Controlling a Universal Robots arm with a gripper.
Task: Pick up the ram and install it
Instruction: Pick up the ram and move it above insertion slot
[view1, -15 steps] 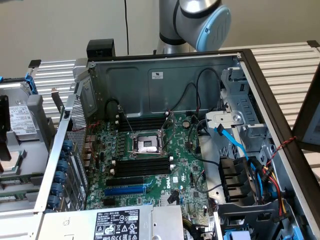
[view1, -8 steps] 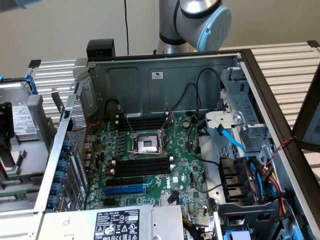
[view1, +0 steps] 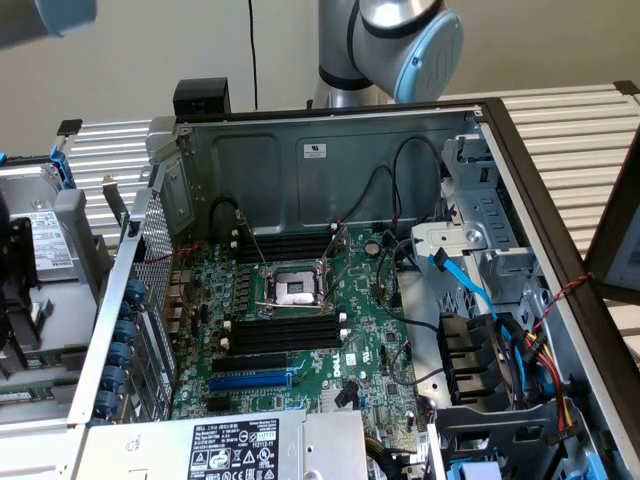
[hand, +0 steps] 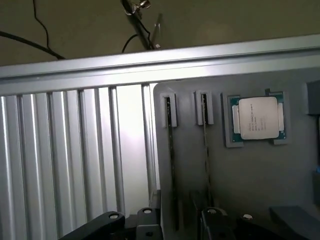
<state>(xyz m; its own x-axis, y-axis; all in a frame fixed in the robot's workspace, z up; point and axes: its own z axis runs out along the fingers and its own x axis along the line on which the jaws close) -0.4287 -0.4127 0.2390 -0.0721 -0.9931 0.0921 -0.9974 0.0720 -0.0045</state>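
Jaws spread wide and empty on the gripper (hand: 180, 220), and there's the ram (hand: 170, 150), standing on edge in the gray holder tray (hand: 250, 190), in the slot farther from the CPU (hand: 257, 118), with a second stick (hand: 205, 145) in between. Its long axis runs straight toward the gripper, near end seemingly reaching into the gap between the jaws, flat faces turned to either finger. The motherboard's black memory slots (view1: 285, 335) sit in the open case, well apart.
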